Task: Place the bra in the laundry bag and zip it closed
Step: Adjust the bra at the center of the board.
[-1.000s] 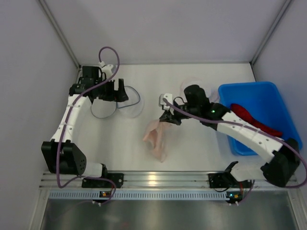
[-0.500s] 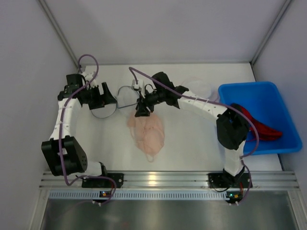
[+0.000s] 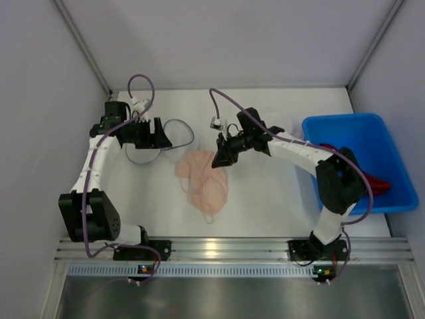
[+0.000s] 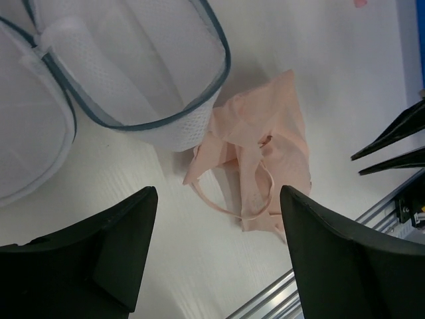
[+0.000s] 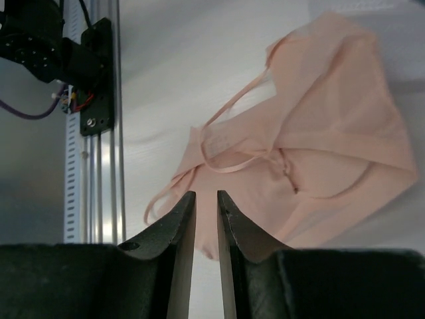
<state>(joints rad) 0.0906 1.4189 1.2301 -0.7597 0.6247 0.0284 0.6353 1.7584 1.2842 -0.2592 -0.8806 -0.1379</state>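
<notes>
Bra [image 3: 202,184]: not in bag, crumpled on worktop [image 3: 265,199] around centre, strap loops trailing toward near side. Far-left corner lies against rim of laundry bag [image 3: 180,136]. Bag is white mesh with dark rim, on worktop just far-left of bra. Left fingers [image 3: 161,135] above bag, spread wide, holding nothing. Right fingers [image 3: 221,157] above bra's far-right edge, nearly together with thin gap, gripping nothing. Blue bin [image 3: 345,121] at right side of worktop, well apart from bra, red item [image 3: 378,183] inside.
</notes>
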